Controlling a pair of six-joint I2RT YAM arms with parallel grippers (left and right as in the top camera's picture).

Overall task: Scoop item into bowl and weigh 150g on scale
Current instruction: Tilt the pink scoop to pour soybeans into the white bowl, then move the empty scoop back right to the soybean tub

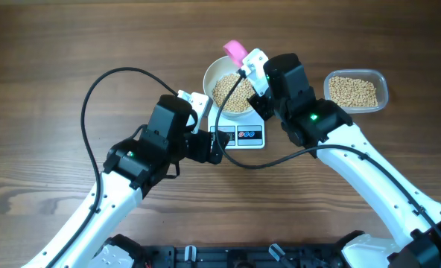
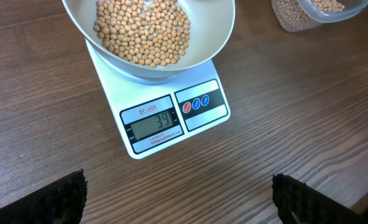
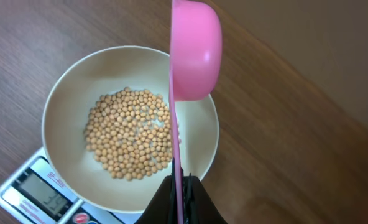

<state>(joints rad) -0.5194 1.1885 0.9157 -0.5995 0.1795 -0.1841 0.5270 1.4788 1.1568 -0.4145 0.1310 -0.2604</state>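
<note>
The right tool [image 3: 181, 198] is shut tight on the thin handle of the pink scoop [image 3: 196, 50]. The scoop's cup sits just ahead of this tool, turned on its side over the rim of the white bowl [image 3: 59, 99]. The beans [image 3: 131, 134] lie in a low pile in the bowl, right below the tool. The bowl stands on the scale [image 2: 171, 121]. More beans wait in the clear tub [image 1: 354, 91], off to the right of this tool on the desk [image 2: 296, 137]. The left tool [image 2: 181, 202] is wide open and holds nothing; the scale is just ahead of it.

The beans look small, hard, round and smooth. I think they will roll and bounce away if tipped fast, so pour slow and low. Each one is very light, so small shakes can add a little at a time. The stiff scoop is best held at the handle end. The little screen shows a low number, so I think more scoops are needed.
</note>
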